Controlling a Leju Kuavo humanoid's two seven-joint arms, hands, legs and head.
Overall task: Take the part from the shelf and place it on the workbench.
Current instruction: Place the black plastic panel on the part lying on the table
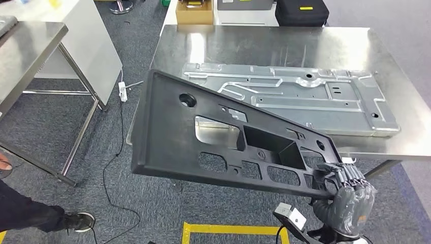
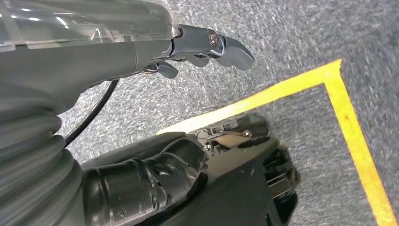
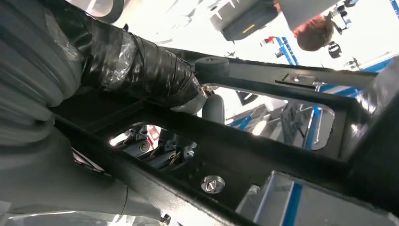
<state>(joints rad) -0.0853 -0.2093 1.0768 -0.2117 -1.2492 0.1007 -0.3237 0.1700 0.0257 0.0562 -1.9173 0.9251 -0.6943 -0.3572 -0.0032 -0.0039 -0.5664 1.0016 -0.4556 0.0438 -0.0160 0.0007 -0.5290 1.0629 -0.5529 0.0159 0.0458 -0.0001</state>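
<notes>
Right robot hand [image 1: 345, 195] gripping one black part [image 1: 203, 137], one workbench [image 1: 386, 76], left robot hand [image 2: 207, 47] empty, fingers apart

Head view: high, forward-down over workbench [image 1: 386, 71]. Left wrist view: close, down at floor [image 2: 301, 42]. Right wrist view: close behind right hand [image 3: 141, 66], sharing black part [image 1: 203, 142] with head view.

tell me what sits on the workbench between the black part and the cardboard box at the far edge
A silver stamped metal panel lies flat on the workbench there, seen in the head view.

Right hand [image 1: 345, 195] grips one end of a black panel [image 1: 203, 137], which stretches up and away from it, tilted, over the near edge of a steel table [image 1: 254, 46] bearing a grey metal plate [image 1: 305, 96].
</notes>
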